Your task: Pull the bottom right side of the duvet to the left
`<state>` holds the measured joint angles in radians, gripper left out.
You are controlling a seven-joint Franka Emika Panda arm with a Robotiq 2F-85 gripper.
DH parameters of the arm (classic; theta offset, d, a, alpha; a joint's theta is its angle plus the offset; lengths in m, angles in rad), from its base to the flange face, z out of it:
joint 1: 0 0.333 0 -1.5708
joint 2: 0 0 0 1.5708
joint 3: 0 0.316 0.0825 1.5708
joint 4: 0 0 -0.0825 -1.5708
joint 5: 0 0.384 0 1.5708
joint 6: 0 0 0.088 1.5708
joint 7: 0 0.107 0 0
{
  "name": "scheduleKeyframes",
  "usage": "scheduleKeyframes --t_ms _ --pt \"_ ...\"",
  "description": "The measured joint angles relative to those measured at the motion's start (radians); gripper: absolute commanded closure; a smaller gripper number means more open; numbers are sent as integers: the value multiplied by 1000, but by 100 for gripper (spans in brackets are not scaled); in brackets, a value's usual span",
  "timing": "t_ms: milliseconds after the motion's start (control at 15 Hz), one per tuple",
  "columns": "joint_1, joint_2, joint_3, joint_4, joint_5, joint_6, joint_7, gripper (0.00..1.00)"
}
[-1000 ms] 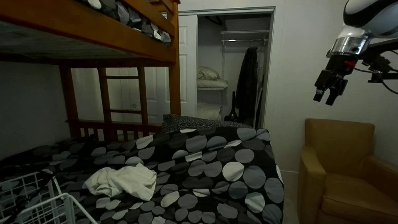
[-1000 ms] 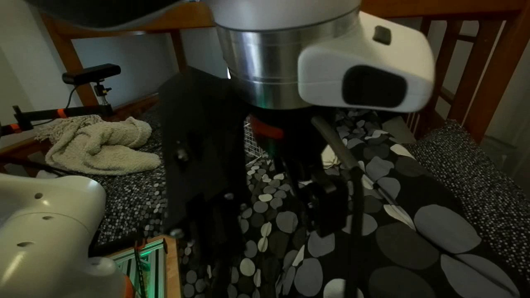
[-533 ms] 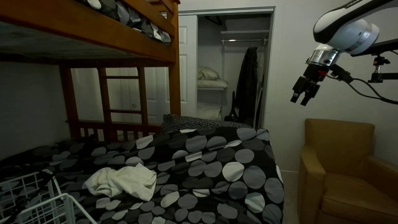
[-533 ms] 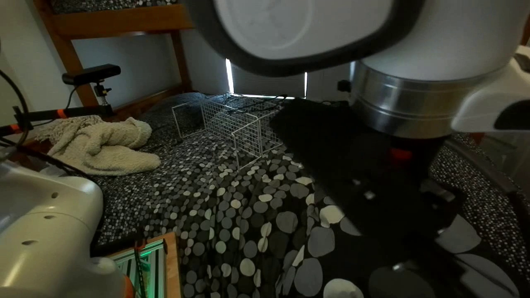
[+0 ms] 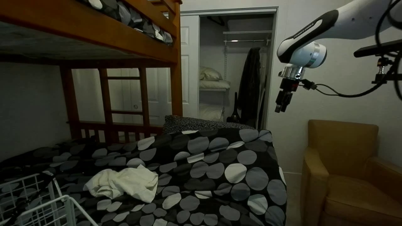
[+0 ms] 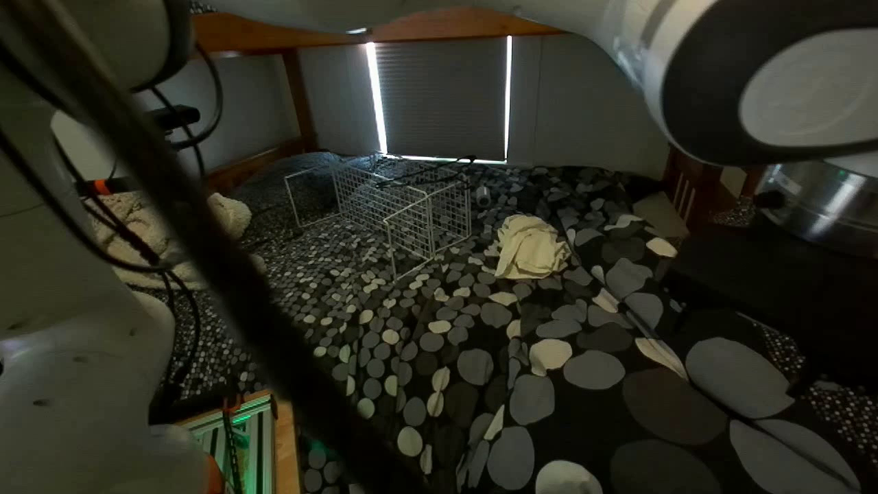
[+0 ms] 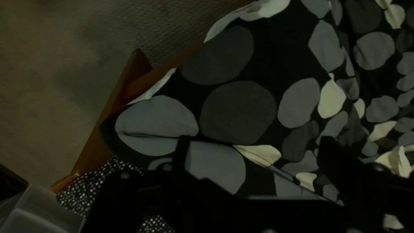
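1. The duvet [image 5: 216, 171] lies spread over the lower level of a wooden bunk bed [image 5: 176, 91], visible in both exterior views.
2. Its ground is black, scattered with circles in light grey, dark grey and cream, many of them overlapping.
3. The surface is rumpled; folds cut some circles into slivers, and in the wrist view a long crease runs inward from one corner.
4. That corner reaches over the bed's wood, with a pale strip along the edge and speckled fabric [image 7: 85, 186] just beside.
5. A crumpled cream cloth [image 6: 529, 248] rests on top of the duvet, near a white wire basket [image 6: 430, 226].
6. In an exterior view the gripper [image 5: 280, 110] hangs higher than the duvet and apart from it; in the wrist view its two fingers [image 7: 182, 155] stand wide apart, patterned circles showing between them.
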<state>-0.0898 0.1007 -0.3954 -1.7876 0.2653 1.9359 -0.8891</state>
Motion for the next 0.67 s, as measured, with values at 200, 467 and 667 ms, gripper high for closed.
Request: scheduleKeyframes --t_ms 200,467,667 --pt "-84 133 61 104 4 0 -17 0" --pt "-103 123 92 107 1 0 -14 0" --pt "-130 126 125 109 -5 73 -42 0"
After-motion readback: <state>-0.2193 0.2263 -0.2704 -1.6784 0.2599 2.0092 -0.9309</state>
